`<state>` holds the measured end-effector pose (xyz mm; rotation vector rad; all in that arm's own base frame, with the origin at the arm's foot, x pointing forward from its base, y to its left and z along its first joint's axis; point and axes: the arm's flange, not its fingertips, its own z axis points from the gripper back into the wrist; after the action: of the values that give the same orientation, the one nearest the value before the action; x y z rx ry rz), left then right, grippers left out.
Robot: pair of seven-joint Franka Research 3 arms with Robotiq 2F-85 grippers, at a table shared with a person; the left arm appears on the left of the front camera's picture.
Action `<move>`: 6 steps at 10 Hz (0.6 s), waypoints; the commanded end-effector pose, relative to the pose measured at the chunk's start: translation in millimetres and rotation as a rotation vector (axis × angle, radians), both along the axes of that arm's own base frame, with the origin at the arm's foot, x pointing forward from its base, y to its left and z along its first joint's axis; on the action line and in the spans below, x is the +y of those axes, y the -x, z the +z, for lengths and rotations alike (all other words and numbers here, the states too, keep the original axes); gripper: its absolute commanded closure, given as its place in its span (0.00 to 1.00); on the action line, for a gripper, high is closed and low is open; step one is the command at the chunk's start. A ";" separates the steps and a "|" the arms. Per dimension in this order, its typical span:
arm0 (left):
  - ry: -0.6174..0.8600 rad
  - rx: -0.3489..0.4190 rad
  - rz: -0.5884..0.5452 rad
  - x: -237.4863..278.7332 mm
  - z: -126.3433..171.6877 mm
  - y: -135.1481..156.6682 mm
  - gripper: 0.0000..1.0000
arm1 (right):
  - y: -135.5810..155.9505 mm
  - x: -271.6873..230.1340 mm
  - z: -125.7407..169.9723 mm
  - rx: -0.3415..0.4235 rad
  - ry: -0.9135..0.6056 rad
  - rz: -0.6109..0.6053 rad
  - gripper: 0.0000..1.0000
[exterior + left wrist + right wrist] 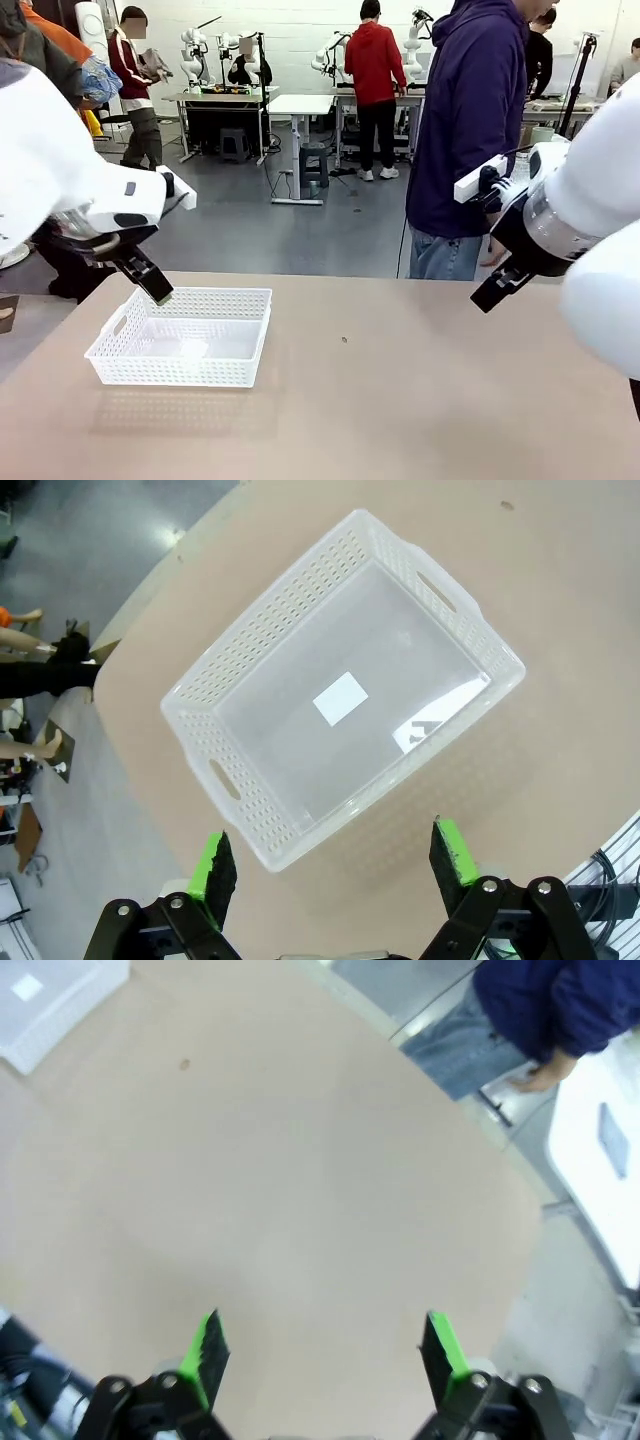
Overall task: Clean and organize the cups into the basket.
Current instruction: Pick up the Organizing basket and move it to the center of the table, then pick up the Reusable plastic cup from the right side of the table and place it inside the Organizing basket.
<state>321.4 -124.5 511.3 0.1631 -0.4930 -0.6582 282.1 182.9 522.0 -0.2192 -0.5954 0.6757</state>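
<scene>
Hovering at the far-left corner of the white mesh basket (180, 368), the left gripper (157, 291) shows in the front view. Its wrist view has the jaws spread wide above the basket. The right wrist view shows the right gripper (325, 1350) equally wide over the table (300, 1180), with the basket well apart.

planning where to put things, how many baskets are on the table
1. The white mesh basket sits on the table toward the robot's left side, under the open left gripper. Table parts outside the views could hold more.
</scene>
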 end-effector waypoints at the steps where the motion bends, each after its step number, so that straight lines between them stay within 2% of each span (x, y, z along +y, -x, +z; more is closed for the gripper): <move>1: -0.002 0.021 -0.001 -2.3 -16.1 -11.7 0.00 | 70.2 -39.6 -72.9 -0.099 0.115 -0.096 0.00; 2: -0.002 0.021 -0.001 -2.3 -16.1 -11.7 0.00 | 0.0 0.0 0.0 0.000 0.000 0.000 0.00; 4: -0.002 0.021 -0.001 -2.3 -16.1 -11.7 0.00 | 0.0 0.0 0.0 0.000 0.000 0.000 0.00; 5: -0.005 0.023 -0.001 -1.5 -8.9 -4.3 0.00 | 13.3 0.6 7.7 -0.024 0.031 -0.025 0.00; 6: 0.265 0.169 0.018 21.7 -5.9 -19.6 0.00 | 0.1 -19.5 7.8 0.052 -0.224 0.029 0.00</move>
<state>332.5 -121.0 497.2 0.0682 -0.4470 -0.6305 277.4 177.6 530.1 -0.1746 -0.6063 0.6370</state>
